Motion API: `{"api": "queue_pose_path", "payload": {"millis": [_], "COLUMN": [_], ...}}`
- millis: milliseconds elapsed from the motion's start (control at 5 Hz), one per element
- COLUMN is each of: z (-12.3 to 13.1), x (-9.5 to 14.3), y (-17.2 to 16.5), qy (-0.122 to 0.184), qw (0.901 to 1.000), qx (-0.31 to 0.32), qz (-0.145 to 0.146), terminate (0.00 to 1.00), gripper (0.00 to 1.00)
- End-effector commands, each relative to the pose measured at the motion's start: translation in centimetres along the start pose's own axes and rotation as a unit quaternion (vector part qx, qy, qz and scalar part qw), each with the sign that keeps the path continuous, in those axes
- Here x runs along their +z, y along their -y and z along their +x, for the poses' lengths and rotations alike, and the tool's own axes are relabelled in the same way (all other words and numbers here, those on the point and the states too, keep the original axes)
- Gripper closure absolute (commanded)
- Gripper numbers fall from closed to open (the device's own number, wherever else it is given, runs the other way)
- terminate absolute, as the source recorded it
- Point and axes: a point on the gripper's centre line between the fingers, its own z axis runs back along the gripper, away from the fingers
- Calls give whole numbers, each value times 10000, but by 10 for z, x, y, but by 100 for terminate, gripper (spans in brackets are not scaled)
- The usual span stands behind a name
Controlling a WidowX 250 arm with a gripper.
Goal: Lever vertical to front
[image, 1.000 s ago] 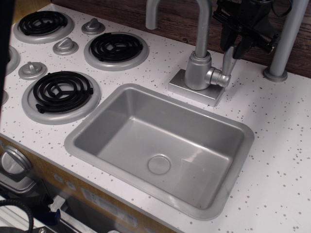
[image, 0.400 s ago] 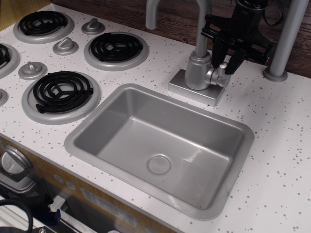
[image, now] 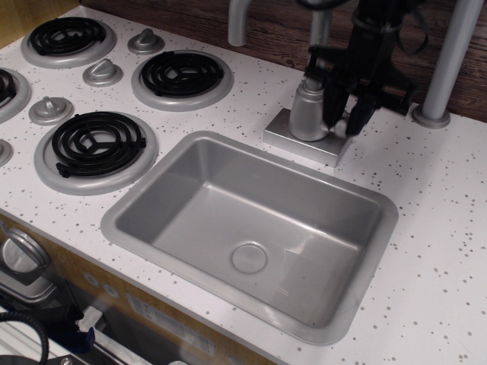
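Gripper [image: 346, 114] down at right side of faucet body [image: 307, 112], jaws narrow, straddling lever [image: 351, 125]; actual contact unclear, lever mostly hidden behind fingers. Step, likely: engaging lever. Next move probably needs a firm hold, then swing toward sink [image: 251, 228] at front. Count: one lever, one sink, four burners visible, three knobs, on worktop [image: 441, 228].

toy kitchen | sink [image: 137, 199] | coil burners [image: 97, 141] | stove knobs [image: 102, 72]

faucet body [image: 307, 112] and spout [image: 240, 19] crowding the gripper's [image: 344, 114] left, grey post [image: 449, 65] on the other side, open counter [image: 449, 198] in front
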Motion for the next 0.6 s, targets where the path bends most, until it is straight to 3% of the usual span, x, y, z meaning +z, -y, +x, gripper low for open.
{"api": "queue_pose_path", "payload": {"millis": [0, 400], "z": [4, -5], "x": [-2, 15], "y": [-5, -2], "qy": [327, 361], "qw": [9993, 9992], "qx": [76, 139], "qz": [-174, 83], "terminate": [0, 0], "gripper": [0, 0]}}
